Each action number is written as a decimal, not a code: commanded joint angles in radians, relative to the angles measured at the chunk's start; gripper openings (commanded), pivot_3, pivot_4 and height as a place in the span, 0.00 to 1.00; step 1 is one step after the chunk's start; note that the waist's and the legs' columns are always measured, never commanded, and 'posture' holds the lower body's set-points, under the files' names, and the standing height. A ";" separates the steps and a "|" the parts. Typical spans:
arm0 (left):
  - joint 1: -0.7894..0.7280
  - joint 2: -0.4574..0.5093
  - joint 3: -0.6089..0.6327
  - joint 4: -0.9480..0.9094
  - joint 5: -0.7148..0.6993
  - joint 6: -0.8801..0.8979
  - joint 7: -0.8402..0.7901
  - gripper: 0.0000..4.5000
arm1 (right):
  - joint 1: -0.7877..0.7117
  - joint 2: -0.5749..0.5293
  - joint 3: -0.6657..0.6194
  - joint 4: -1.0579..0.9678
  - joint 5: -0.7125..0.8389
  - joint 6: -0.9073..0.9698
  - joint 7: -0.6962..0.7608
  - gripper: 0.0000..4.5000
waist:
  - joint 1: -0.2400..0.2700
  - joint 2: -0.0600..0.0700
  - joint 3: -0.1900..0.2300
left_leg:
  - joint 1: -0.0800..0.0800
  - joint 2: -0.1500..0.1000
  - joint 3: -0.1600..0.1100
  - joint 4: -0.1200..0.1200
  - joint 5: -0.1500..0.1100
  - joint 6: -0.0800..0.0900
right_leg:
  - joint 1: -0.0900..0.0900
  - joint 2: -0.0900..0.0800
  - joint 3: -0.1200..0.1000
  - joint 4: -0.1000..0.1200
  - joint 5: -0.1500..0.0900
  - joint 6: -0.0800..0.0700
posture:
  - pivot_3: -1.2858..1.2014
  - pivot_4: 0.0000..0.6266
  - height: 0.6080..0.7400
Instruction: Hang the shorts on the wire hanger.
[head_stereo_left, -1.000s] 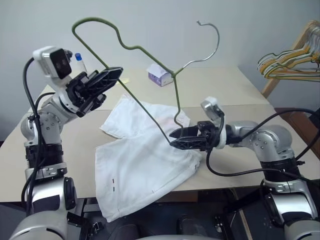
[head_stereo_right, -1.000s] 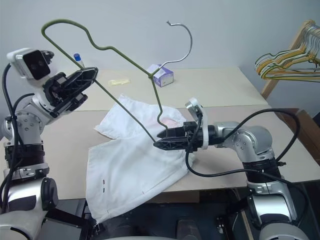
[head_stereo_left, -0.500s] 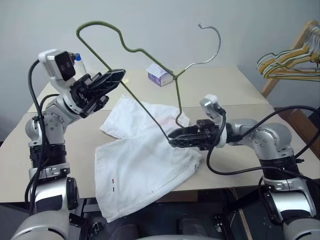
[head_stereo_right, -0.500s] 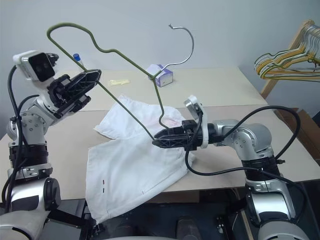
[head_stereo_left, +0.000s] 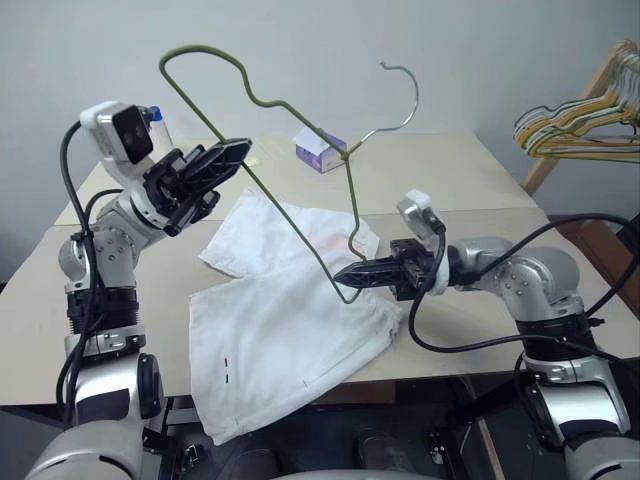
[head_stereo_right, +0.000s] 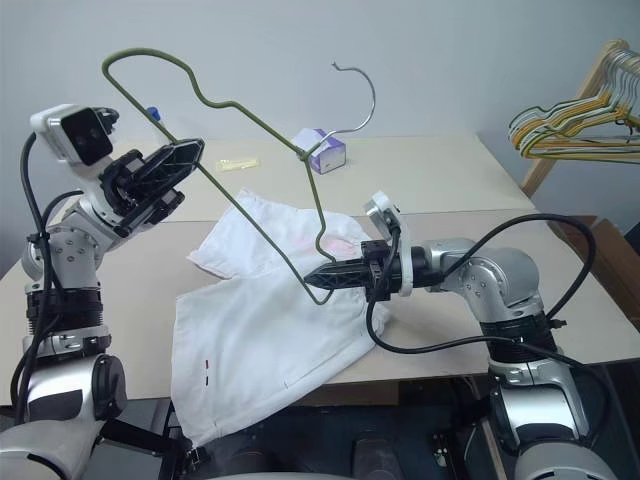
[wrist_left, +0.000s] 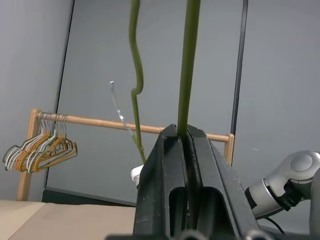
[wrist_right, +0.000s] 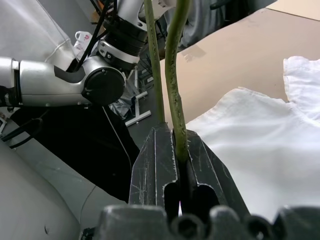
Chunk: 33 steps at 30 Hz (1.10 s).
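Note:
The wire hanger is a thin olive-green wire with a grey hook, held up in the air over the table between both arms. My left gripper is shut on its long straight bar at the upper left, and the wire runs out between the fingers. My right gripper is shut on the hanger's lower bend, just above the shorts; the wire shows pinched at the pads. The white shorts lie spread flat on the table under the hanger, one leg hanging over the front edge.
A small purple and white box stands at the back of the beige table. A bunch of yellow, green and white hangers hangs on a wooden rack at the right. A blue-capped bottle stands behind my left arm.
My right gripper's fingers have closed onto the hanger's lower bend. The hanger's hook has tipped a little to the left. The left gripper keeps its hold on the bar.

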<state>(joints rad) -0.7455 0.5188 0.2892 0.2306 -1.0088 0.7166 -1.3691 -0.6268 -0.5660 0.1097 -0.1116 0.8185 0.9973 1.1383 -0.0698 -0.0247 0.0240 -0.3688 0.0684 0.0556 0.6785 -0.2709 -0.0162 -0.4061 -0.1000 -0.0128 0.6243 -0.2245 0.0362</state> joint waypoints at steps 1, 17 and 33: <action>0.002 0.002 0.016 -0.039 0.002 -0.032 -0.015 0.00 | 0.031 0.029 -0.014 -0.069 -0.051 -0.129 -0.025 0.01 | 0.000 0.000 0.000 | 0.000 0.000 0.000 0.000 0.000 0.000 | 0.000 0.000 0.000 0.000 0.000 0.000 | 0.49 0.00 1.00; -0.011 0.015 0.018 -0.047 0.016 -0.044 -0.073 0.00 | 0.023 -0.005 -0.021 0.003 -0.021 -0.079 0.055 0.47 | -0.001 0.000 0.000 | 0.000 0.000 0.000 0.000 0.000 0.000 | 0.000 0.000 0.000 0.000 0.000 0.000 | 0.49 0.00 1.00; -0.015 0.000 0.038 -0.056 -0.001 -0.041 -0.063 0.00 | -0.046 0.079 -0.035 0.095 0.028 -0.023 0.083 0.39 | 0.000 0.000 0.000 | 0.000 0.000 0.000 0.000 0.000 0.000 | 0.000 0.001 0.000 0.001 0.000 0.000 | 0.49 0.00 1.00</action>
<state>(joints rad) -0.7463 0.5184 0.3106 0.2051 -0.9905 0.6908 -1.4324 -0.6504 -0.4743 0.1005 -0.0039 0.8262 0.9668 1.1982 -0.0693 -0.0247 0.0241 -0.3690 0.0688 0.0554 0.6788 -0.2709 -0.0162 -0.4064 -0.0994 -0.0127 0.6250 -0.2244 0.0362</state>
